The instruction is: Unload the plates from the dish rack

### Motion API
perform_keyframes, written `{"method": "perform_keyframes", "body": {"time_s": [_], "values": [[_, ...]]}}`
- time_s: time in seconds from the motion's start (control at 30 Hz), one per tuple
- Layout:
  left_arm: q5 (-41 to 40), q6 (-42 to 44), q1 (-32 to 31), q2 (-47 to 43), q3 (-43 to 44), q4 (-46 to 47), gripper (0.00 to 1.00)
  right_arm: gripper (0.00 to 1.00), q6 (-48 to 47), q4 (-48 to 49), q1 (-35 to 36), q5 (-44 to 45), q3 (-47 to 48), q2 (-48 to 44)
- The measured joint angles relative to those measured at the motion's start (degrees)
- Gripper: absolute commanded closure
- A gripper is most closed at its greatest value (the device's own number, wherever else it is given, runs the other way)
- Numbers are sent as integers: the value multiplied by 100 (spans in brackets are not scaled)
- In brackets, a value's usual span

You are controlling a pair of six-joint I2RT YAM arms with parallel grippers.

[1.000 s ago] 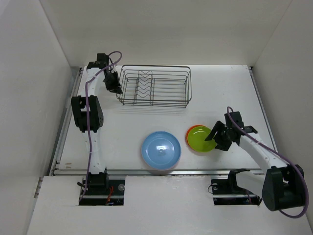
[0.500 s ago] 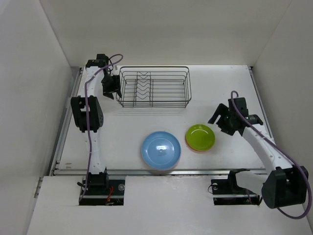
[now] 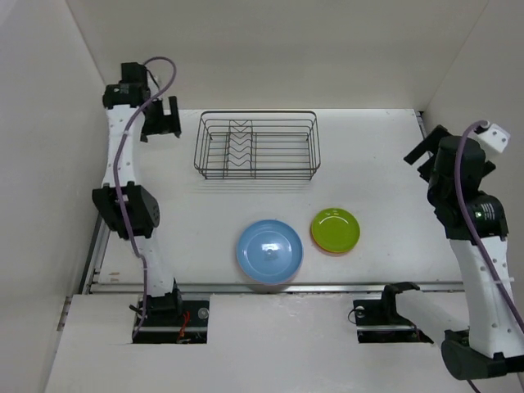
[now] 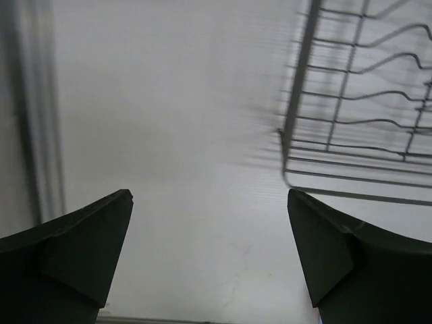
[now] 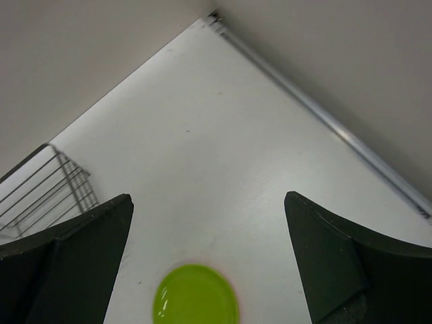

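The dish rack (image 3: 255, 146) is a dark wire basket at the back centre, with nothing between its dividers. Its corner also shows in the left wrist view as the dish rack (image 4: 351, 101). A light blue plate (image 3: 270, 250) lies flat near the front edge, with a thin pink rim showing under it. To its right a lime green plate (image 3: 336, 229) rests on an orange plate whose rim peeks out (image 3: 314, 223). My left gripper (image 3: 161, 119) hangs open left of the rack, holding nothing (image 4: 209, 202). My right gripper (image 3: 422, 153) is open, high at the right (image 5: 209, 202), well to the right of the green plate (image 5: 196, 297).
White walls close in the table on the left, back and right. A metal rail (image 3: 102, 229) runs along the left edge, and another rail (image 5: 337, 128) runs along the right wall. Both arm bases sit at the near edge.
The left gripper has let go of the rack's left end, opened and risen back-left. The right gripper has drawn away from the green plate, lifted to the far right and opened wider.
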Motion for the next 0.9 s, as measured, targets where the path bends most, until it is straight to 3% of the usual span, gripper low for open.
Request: {"method": "perform_keyframes", "body": {"time_s": [0.17, 0.3, 0.57, 0.9], "values": [[-973, -181, 938, -1346, -479, -13, 0, 0, -90, -501, 0, 1351, 140, -461], [-1486, -256, 1593, -1875, -638, -188, 0, 0, -111, -636, 0, 1969, 127, -990], [-1585, -354, 1478, -2022, -1648, -540, 0, 0, -125, -691, 0, 2098, -33, -1606], [-1362, -304, 1480, -2295, -1790, -691, 0, 0, -127, -743, 0, 1596, -535, -1679]]}}
